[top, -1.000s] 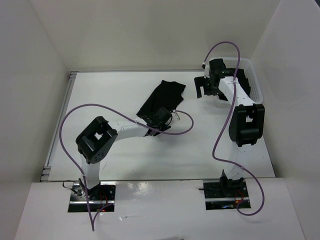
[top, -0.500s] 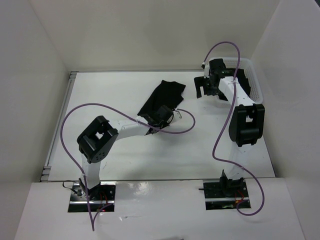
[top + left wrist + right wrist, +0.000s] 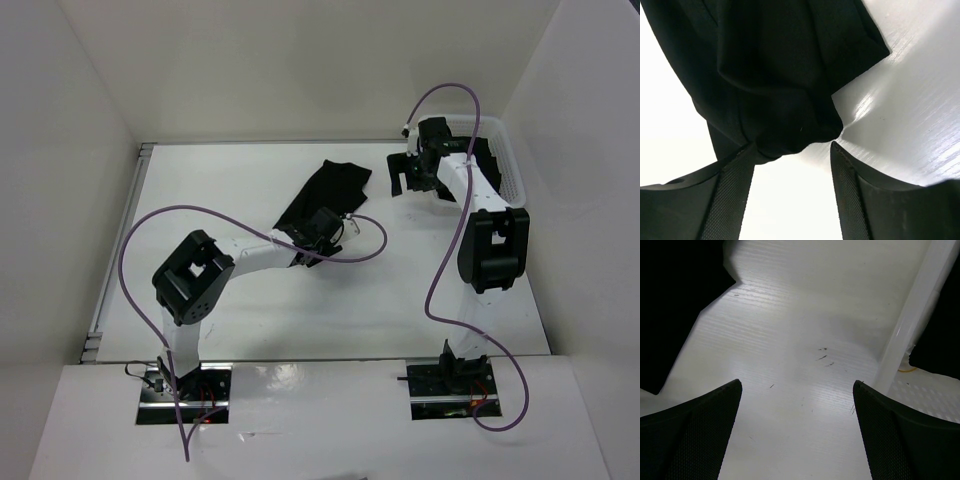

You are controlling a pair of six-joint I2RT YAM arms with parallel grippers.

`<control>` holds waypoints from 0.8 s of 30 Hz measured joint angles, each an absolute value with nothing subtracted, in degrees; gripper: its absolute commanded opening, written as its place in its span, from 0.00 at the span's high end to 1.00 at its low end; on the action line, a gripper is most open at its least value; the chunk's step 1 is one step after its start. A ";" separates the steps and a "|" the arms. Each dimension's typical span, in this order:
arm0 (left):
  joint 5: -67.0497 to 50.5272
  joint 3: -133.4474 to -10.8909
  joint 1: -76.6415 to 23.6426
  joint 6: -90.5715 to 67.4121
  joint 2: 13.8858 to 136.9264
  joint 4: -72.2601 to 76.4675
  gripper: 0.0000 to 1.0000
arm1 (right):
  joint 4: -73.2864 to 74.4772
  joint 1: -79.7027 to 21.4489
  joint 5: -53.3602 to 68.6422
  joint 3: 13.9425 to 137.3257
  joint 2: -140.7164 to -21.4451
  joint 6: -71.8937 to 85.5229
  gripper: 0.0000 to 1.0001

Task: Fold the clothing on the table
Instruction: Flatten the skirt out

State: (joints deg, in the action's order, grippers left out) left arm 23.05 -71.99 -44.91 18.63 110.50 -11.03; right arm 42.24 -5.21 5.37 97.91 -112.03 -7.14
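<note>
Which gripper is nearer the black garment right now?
Left. The left gripper sits at the near end of the black garment, a fold of fabric between its open fingers. The right gripper hangs off to the garment's right, clear of it, by the white basket.

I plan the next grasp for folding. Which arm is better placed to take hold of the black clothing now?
Left. The left gripper has its open jaws at the bunched edge of the clothing. The right gripper is open over the white table, apart from the fabric.
</note>
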 measured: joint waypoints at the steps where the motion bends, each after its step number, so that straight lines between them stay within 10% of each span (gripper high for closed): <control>1: 23.07 -71.99 -44.93 18.59 110.50 -11.03 0.32 | 42.24 -5.21 5.41 97.91 -112.03 -7.14 0.05; 24: 25.58 -71.99 -48.64 17.96 112.81 -8.49 0.38 | 42.26 -5.21 5.43 97.91 -112.03 -7.14 0.05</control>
